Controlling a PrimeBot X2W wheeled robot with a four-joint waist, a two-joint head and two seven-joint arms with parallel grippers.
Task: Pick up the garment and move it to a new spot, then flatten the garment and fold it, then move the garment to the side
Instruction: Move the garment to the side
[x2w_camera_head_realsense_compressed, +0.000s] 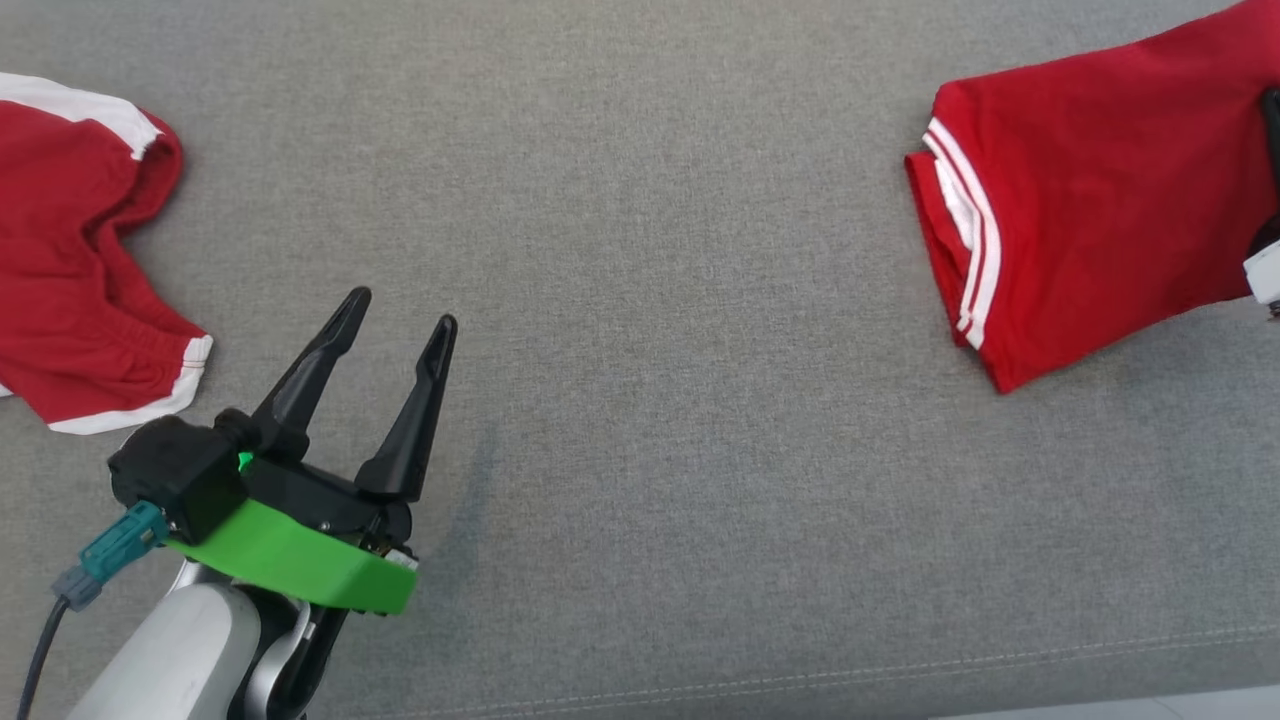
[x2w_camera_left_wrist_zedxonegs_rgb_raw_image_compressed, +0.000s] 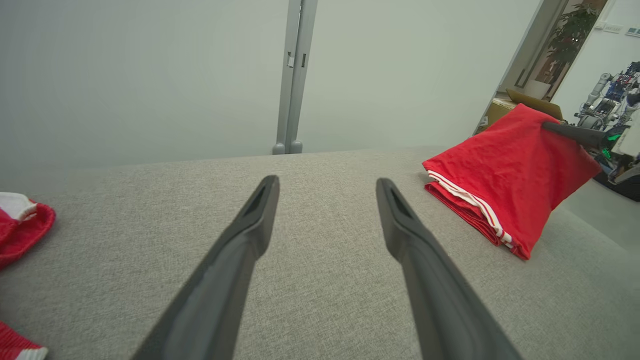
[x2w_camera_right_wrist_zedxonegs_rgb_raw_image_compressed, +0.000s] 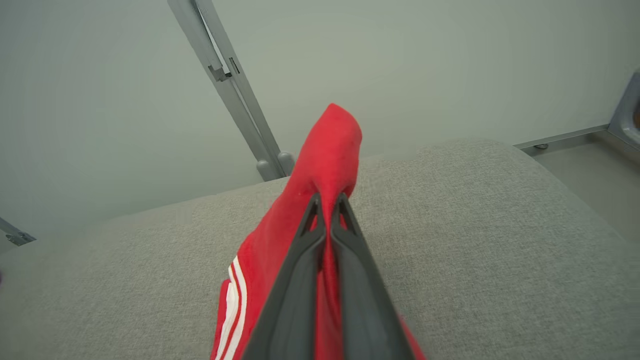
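- Risk, far left: a crumpled red garment (x2w_camera_head_realsense_compressed: 70, 260) with white trim lies close beside my left gripper (x2w_camera_head_realsense_compressed: 402, 308), whose jaws stand wide apart and empty above the grey cushion (x2w_camera_head_realsense_compressed: 650, 300); if I swing that arm leftward, a finger could snag that cloth and drag it
- Risk, centre: the bare cushion between the two garments is textured weave, so I judge that dragging the load across it rather than lifting it would rub the fold open
- Risk, right: the folded red garment (x2w_camera_head_realsense_compressed: 1090, 190) lies at the right end of the cushion with one side raised, and my right gripper (x2w_camera_right_wrist_zedxonegs_rgb_raw_image_compressed: 328, 200) is closed tight on that raised edge; I judge the pinch thin, so the lower layers could slide out and the fold fall apart
- Risk, far right: in the left wrist view the garment (x2w_camera_left_wrist_zedxonegs_rgb_raw_image_compressed: 505, 170) lies near where the cushion drops away, so a loose layer could spill over that edge
- Hard to tell, left: the crumpled garment is cut off by the frame, so its full extent is unknown
- Hard to tell, right: I cannot tell how many layers sit between the closed fingers, and the head view crops most of the right gripper
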